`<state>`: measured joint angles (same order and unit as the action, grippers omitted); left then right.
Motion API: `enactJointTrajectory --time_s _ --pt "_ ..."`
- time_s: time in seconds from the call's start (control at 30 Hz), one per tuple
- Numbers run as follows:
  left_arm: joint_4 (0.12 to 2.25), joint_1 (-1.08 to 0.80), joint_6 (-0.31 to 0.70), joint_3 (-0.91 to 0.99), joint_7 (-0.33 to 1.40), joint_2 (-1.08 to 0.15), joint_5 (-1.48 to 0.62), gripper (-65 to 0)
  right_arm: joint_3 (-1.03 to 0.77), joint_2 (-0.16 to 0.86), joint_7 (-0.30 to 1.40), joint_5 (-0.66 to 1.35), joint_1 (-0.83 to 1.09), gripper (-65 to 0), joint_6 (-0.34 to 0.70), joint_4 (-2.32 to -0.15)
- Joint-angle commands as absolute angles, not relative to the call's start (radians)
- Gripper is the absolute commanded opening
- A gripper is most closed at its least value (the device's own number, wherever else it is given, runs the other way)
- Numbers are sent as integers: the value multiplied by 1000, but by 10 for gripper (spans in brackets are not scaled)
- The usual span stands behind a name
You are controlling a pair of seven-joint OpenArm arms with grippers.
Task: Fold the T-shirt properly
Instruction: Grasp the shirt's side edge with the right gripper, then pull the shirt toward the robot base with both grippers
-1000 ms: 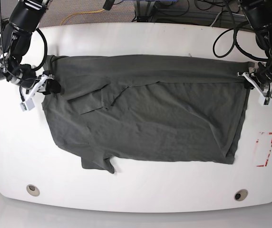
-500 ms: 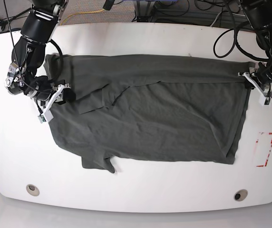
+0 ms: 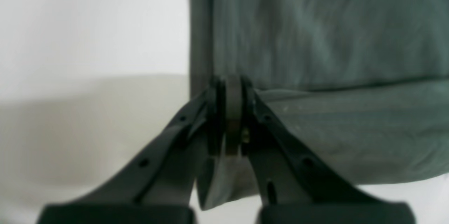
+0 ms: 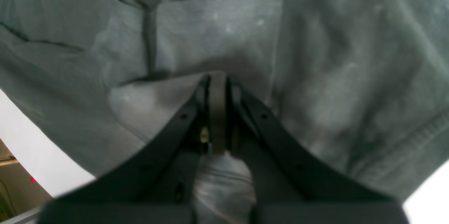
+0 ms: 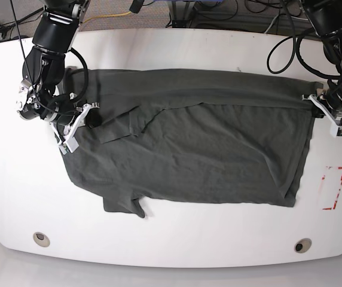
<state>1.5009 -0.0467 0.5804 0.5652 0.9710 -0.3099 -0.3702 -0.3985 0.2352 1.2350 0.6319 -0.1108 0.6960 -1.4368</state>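
Note:
The dark grey T-shirt (image 5: 207, 155) lies spread across the white table (image 5: 171, 51), with its upper half folded down and a sleeve sticking out at the lower left. At the shirt's right edge my left gripper (image 5: 318, 104) is shut on the cloth. The left wrist view shows its tips (image 3: 229, 85) pinching the T-shirt (image 3: 333, 41) at a folded corner. My right gripper (image 5: 89, 118) is at the shirt's left side. In the right wrist view it (image 4: 217, 81) is shut on a raised fold of the T-shirt (image 4: 333, 59).
A red-outlined rectangle (image 5: 332, 188) is marked on the table to the right of the shirt. Two round holes (image 5: 40, 238) (image 5: 303, 245) sit near the front edge. Cables run behind the table's far edge.
My right arm has moved rightwards from the shirt's left edge further in over the shirt and shut on the cloth. The left gripper has stayed on the right edge.

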Motion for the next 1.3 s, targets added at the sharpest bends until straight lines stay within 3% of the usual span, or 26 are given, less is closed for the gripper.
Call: enactJointTrajectory --time_s 0.0,0.7,1.17,1.27 --pt "1531 -35 584 584 955 -308 -380 -650 -403 254 1221 650 -136 -650 698 -1454" --pt "1586 15 581 654 951 -297 -464 -650 -403 291 1201 648 -206 -650 698 -1449" --pt "1368 104 581 641 949 -355 -464 -650 -400 318 1129 648 -234 -650 698 -1343" --pt "1320 134 581 610 949 -375 -464 -650 -403 326 1124 648 -239 -602 698 -1294"
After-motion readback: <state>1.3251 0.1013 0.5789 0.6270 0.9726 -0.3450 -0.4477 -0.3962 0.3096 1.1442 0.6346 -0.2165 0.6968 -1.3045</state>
